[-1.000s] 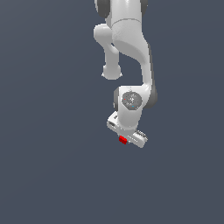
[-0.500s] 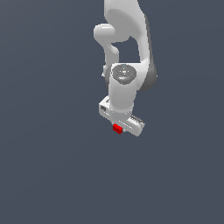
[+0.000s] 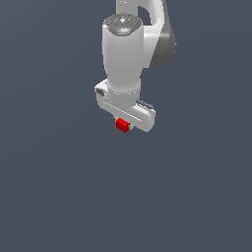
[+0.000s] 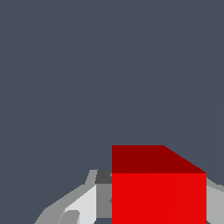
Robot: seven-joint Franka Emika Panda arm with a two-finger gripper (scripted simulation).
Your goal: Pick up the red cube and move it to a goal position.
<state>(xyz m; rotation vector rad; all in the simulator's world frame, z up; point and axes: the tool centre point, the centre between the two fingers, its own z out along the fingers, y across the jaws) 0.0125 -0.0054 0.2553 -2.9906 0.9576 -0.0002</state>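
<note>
We see the white gripper (image 3: 124, 125) closed narrowly on the red cube (image 3: 122, 125), which sits clamped between its fingers just under the pale, blocky hand. In the wrist view the cube (image 4: 158, 192) fills the near field: flat, glossy faces, sharp edges, a darker upper face over a bright front. A grey-white finger (image 4: 83, 203) presses against its side. Smooth rounded arm (image 3: 123, 54) above, plain dark grey backdrop all round.
</note>
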